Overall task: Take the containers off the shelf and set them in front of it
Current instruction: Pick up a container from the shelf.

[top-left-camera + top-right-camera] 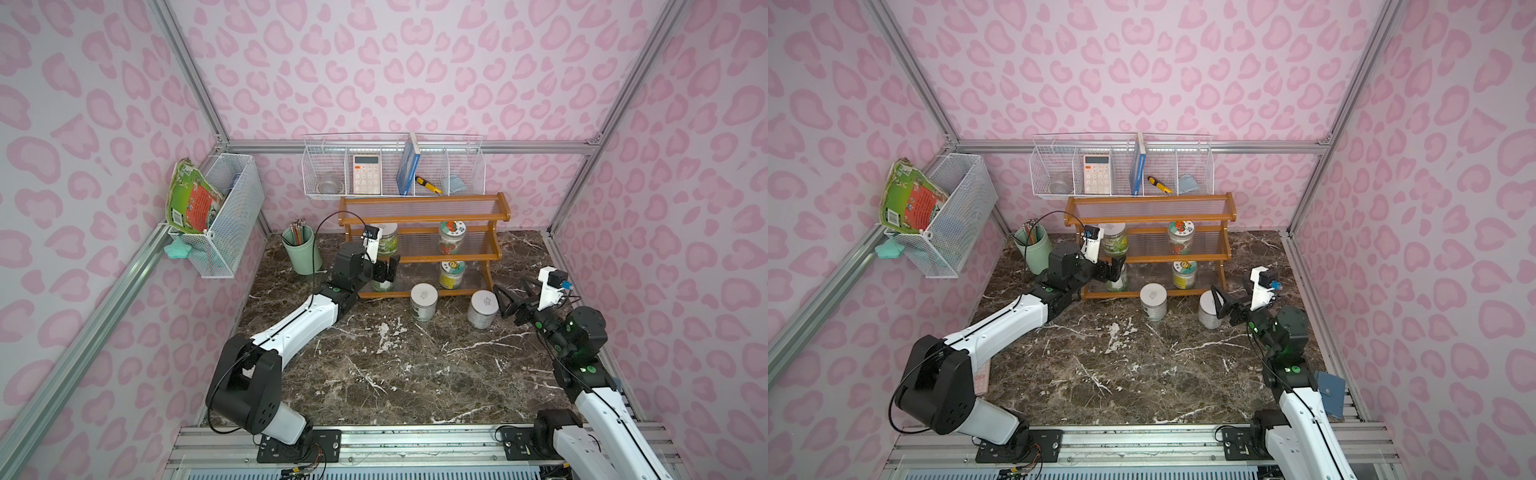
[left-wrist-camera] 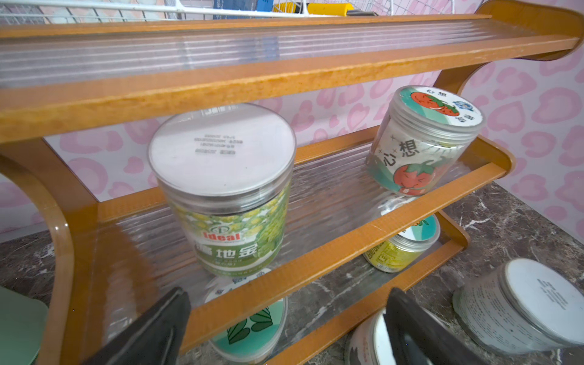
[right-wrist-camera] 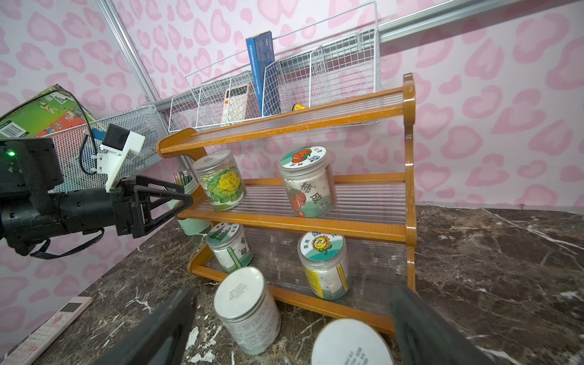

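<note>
The shelf (image 1: 424,217) stands at the back of the marble table. Its middle tier holds a plain-lidded container with a green label (image 2: 227,196) and a tomato-lidded one (image 1: 452,237). On the bottom tier are a leaf-lidded container (image 2: 252,328) and a sunflower-lidded one (image 1: 451,275). Two plain-lidded containers (image 1: 424,301) (image 1: 482,308) stand on the table before the shelf. My left gripper (image 1: 386,271) is open at the shelf's left front, level with the middle tier's rail, holding nothing. My right gripper (image 1: 513,298) is open just right of the right-hand table container (image 3: 350,344), apart from it.
A mint-green pencil cup (image 1: 302,251) stands left of the shelf, close to my left wrist. A white wire basket (image 1: 465,166) with a calculator, book and cutter hangs above the shelf. A mesh basket (image 1: 224,216) hangs on the left wall. A remote (image 3: 47,328) lies at the table's left edge.
</note>
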Controlling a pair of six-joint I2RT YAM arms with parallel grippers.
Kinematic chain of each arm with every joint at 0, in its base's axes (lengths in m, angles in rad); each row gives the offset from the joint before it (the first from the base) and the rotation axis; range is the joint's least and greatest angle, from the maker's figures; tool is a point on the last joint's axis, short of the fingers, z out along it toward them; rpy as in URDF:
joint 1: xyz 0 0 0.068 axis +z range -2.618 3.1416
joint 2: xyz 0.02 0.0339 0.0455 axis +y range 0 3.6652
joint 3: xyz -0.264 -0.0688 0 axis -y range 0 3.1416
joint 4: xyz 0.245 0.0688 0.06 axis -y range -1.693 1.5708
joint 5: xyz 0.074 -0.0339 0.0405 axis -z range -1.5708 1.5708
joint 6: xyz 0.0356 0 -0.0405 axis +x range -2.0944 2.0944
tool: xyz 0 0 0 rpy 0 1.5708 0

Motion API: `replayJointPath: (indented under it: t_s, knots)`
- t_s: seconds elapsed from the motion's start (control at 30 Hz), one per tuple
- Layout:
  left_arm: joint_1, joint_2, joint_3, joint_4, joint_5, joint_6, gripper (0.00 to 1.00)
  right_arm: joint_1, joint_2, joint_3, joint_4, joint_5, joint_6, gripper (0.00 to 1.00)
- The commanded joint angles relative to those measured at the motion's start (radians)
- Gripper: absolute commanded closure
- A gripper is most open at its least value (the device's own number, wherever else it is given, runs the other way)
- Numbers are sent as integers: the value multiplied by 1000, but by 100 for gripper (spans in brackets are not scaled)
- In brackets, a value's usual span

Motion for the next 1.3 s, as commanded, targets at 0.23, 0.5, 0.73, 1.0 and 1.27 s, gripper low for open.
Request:
replayJointPath:
  t_s: [0.23, 0.5, 0.73, 1.0, 1.27]
  knots:
    - [2, 70, 51, 88, -64, 17, 1, -6, 13, -6, 47, -3, 10, 1]
    - [2, 128, 94, 144, -87, 31, 1, -7, 20, -6, 54, -4, 14, 1]
    - [2, 172, 119, 198, -110, 27, 0, -7, 22, -4, 49, -1, 13, 1]
    - [2, 217, 129, 271, -137, 44, 0, -7, 29, 0, 49, -1, 12, 1]
    - [1, 256, 170, 295, -177, 44, 0, -7, 40, -1, 55, -2, 14, 1]
